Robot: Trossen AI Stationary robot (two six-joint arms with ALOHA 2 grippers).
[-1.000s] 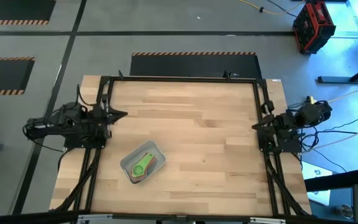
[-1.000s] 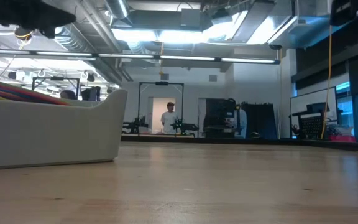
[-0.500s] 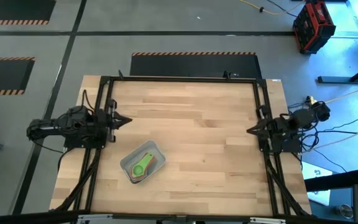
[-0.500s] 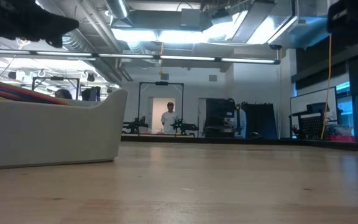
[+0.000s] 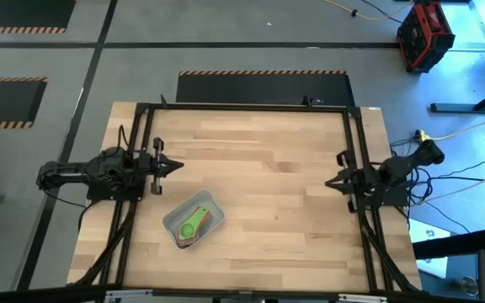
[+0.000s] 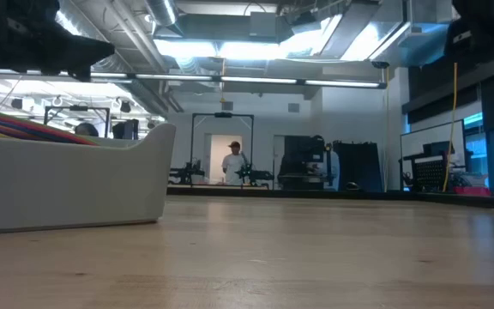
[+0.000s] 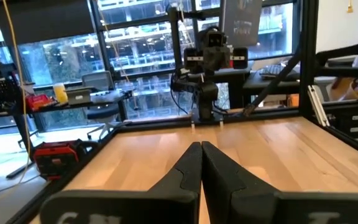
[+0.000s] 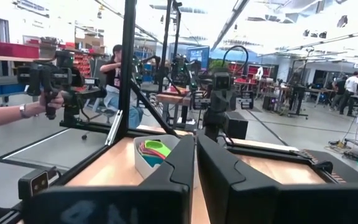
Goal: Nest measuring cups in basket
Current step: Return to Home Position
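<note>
The left arm (image 5: 99, 172) reached in level from the left edge of the wooden tabletop (image 5: 268, 160). The left arm's jaws were clenched on nothing, the two dark fingertips (image 7: 199, 151) pressed together and pointing across the bare boards at the opposite arm.

Near those jaws, on the left half of the tabletop and closer to its front edge, sat the pale grey-blue basket (image 5: 180, 207), turned at an angle to the edges. The measuring cups (image 5: 192, 227) lay nested inside it in one stack, with the green cup (image 8: 156, 147) on top and pink-red and teal rims showing beneath it. From table height the basket's wall (image 6: 75, 184) filled the left of the picture, and coloured cup edges (image 6: 11, 127) rose just above its rim.

At the right edge, well apart from the basket, the right arm (image 5: 386, 177) faced inward. The right arm's jaws were likewise clenched and empty, the fingertips (image 8: 188, 152) touching.

Beyond the frame a person's hand (image 8: 47, 99) gripped a dark handle, and another person (image 6: 234, 163) stood far back in the room.
</note>
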